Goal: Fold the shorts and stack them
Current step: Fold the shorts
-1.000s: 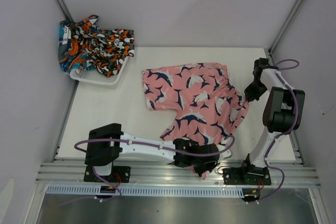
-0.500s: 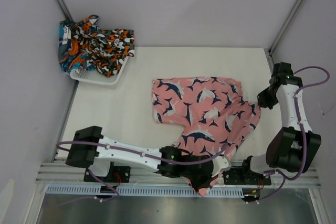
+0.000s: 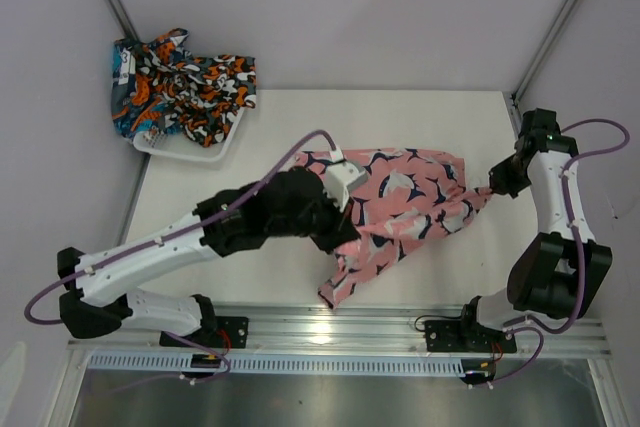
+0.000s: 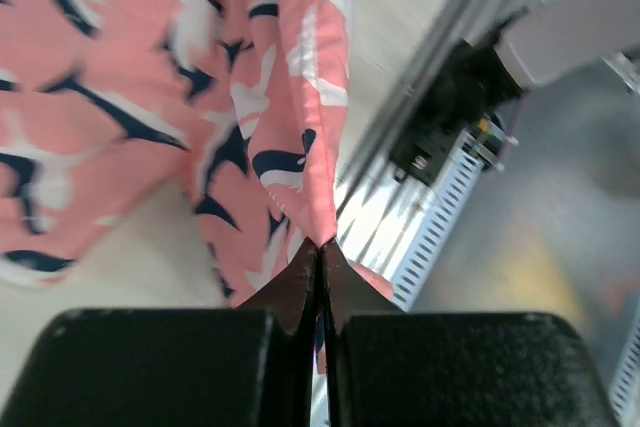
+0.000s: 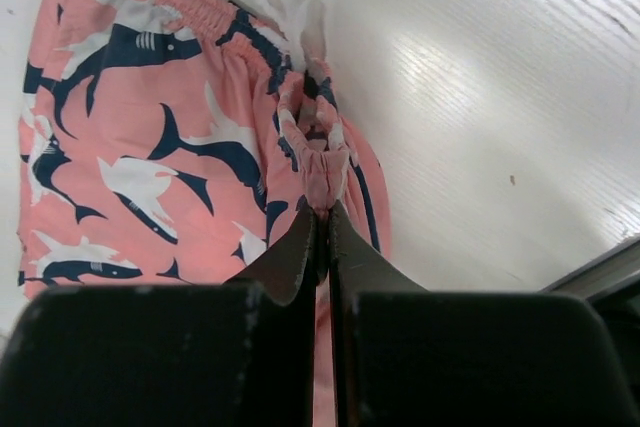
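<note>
Left arm [image 3: 250, 222], pink shorts [image 3: 420, 197] cover table [image 3: 420, 117] centre; basket [image 3: 187, 155] fills far-left corner.

Spread shorts [image 3: 410, 197] on table [image 3: 220, 182], heaped shorts [image 3: 190, 82] in basket [image 3: 170, 152] far left.

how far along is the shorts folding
Done: nothing folded or stacked yet. In hand: the left gripper and right gripper are each shut on an edge of the pink shorts, apparently mid-fold. Left: the other shorts, heaped on the basket.

The shorts [image 3: 420, 202] are pink with navy-white sharks.
</note>
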